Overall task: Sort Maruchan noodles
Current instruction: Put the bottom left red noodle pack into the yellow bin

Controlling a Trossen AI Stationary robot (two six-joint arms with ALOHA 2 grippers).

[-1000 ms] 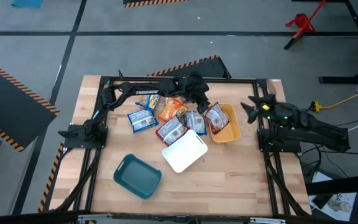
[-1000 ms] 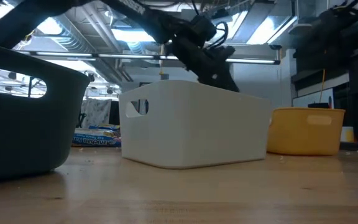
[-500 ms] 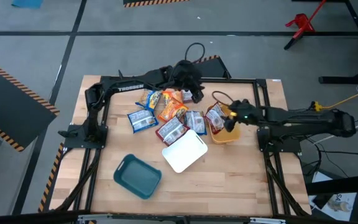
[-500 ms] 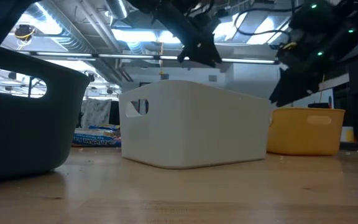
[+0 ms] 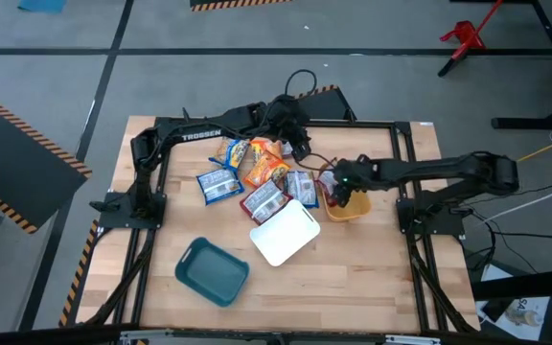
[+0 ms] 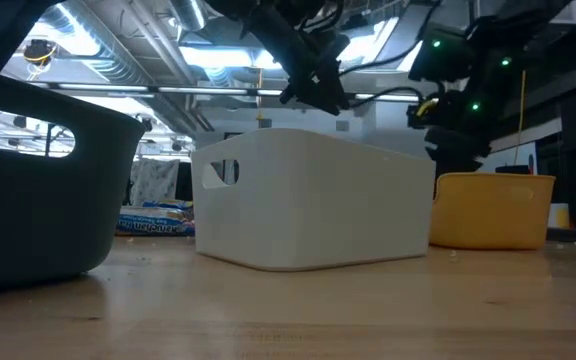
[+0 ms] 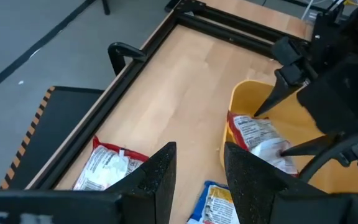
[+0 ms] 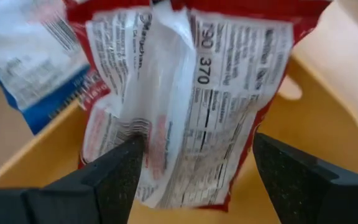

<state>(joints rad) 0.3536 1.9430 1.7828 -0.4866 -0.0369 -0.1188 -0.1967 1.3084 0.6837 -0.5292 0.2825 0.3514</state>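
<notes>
Several Maruchan packets, blue [image 5: 218, 184], orange [image 5: 264, 171] and dark red [image 5: 264, 199], lie loose on the table behind the white bin [image 5: 284, 233]. One dark red-and-silver packet [image 8: 185, 93] lies in the orange bin [image 5: 355, 203], its upper end over the bin's left rim; it also shows in the left wrist view [image 7: 257, 140]. My right gripper [image 8: 197, 143] is open just above it, one finger on each side [image 7: 278, 87]; I cannot tell whether they touch it. My left gripper [image 7: 199, 177] is open and empty, raised over the far packets [image 5: 298, 142].
A teal bin [image 5: 212, 271] stands at the near left, the white bin in the middle, the orange bin at the right. A black frame [image 5: 353, 123] runs round the work area. Bare wood lies in front of the bins [image 5: 353, 278].
My right arm has swung from the table's right edge toward the left and has come down over the orange bin, fingers astride the red packet. My left gripper has risen and drawn back toward the far edge, off the pile of packets.
</notes>
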